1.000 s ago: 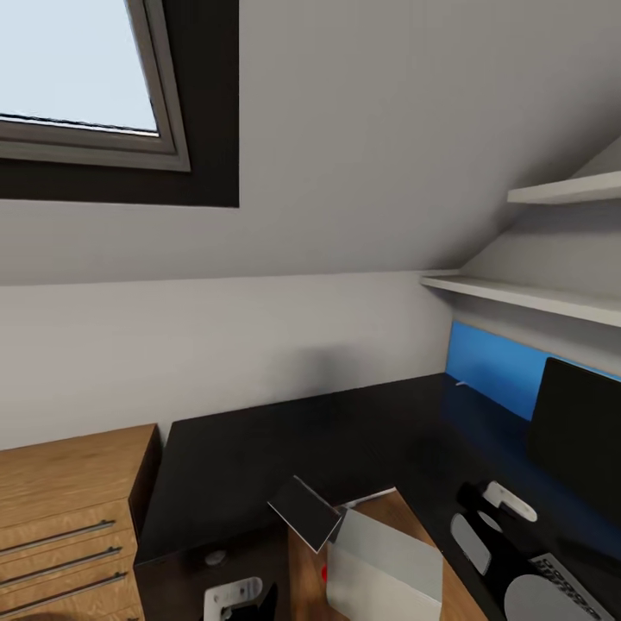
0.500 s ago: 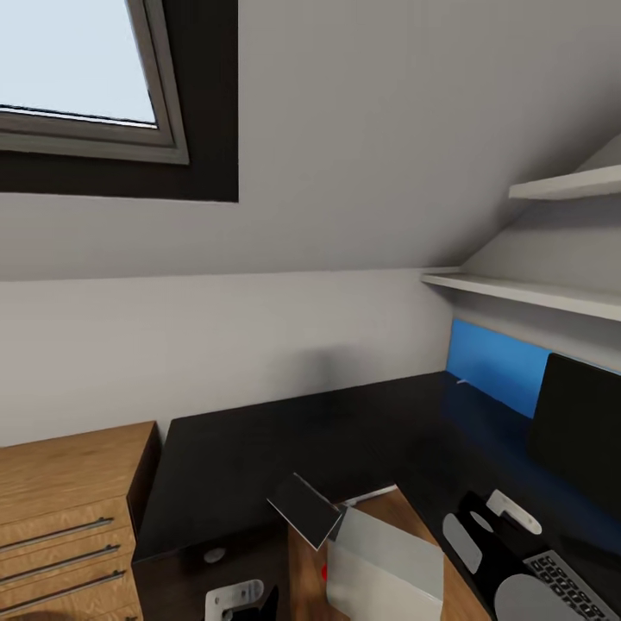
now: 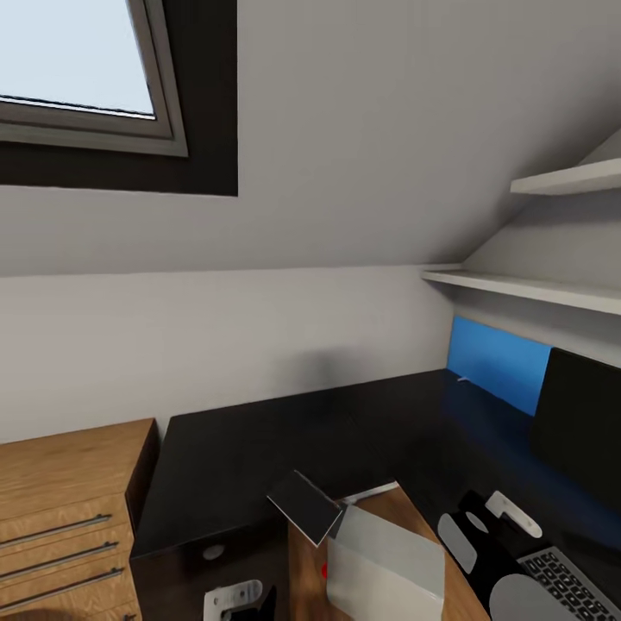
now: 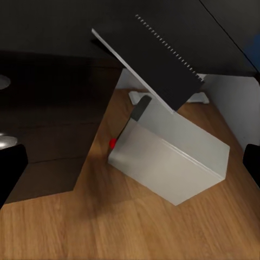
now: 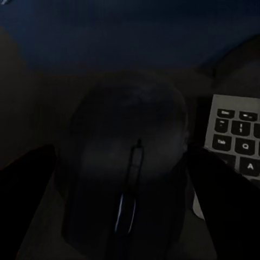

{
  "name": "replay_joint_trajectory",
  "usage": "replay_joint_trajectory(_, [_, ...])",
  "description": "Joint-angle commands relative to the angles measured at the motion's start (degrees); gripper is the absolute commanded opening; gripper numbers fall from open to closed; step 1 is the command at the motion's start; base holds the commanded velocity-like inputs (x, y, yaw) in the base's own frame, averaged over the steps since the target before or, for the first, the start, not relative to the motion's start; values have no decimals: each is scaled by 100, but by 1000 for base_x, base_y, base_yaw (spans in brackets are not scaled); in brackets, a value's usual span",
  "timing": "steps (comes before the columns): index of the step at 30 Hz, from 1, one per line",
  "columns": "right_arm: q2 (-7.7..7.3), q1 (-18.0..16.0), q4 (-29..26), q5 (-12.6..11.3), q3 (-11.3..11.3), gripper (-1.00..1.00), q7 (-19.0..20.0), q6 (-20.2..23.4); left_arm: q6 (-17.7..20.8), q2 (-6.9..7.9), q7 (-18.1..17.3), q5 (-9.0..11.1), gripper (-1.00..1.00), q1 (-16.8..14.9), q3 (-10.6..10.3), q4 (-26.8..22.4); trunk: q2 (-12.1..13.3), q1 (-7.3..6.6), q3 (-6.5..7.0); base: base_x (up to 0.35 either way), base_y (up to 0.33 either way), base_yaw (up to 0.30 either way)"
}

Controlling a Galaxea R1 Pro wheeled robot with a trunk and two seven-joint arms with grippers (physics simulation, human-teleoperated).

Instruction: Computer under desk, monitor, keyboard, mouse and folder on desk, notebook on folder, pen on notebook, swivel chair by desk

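The right gripper [image 3: 483,539] sits low over the black worktop [image 3: 259,448] in the head view, the keyboard [image 3: 565,578] just beside it and the monitor [image 3: 582,427] beyond it against the blue back panel; whether its fingers grip anything cannot be told here.

In the left wrist view, the left gripper's dark fingertips [image 4: 11,173] stand spread wide, empty, with the grey computer [image 4: 173,157] ahead on the wooden floor, tilted under the worktop edge.

In the right wrist view, the dark mouse [image 5: 127,179] lies between the right gripper's fingers, which flank it apart; the keyboard is just beside.

Monitor and keyboard look placed; mouse placement seems underway; folder, notebook, pen and chair remain.
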Motion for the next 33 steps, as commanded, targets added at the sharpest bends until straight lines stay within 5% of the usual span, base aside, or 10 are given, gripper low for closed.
replay_joint_trajectory(1, [-1, -3, -7, -36, 7, -100, -5, -28, -47, 3, 22, 52, 100, -11, -21, -6, -48, 24, -27, 0, 0, 0])
replay_joint_trajectory(33, [0, -3, -151, -23, 1, -100, -3, -81, -47, -1, 22, 52, 100, -11, -22, -6, -1332, 726, -706, 0, 0, 0])
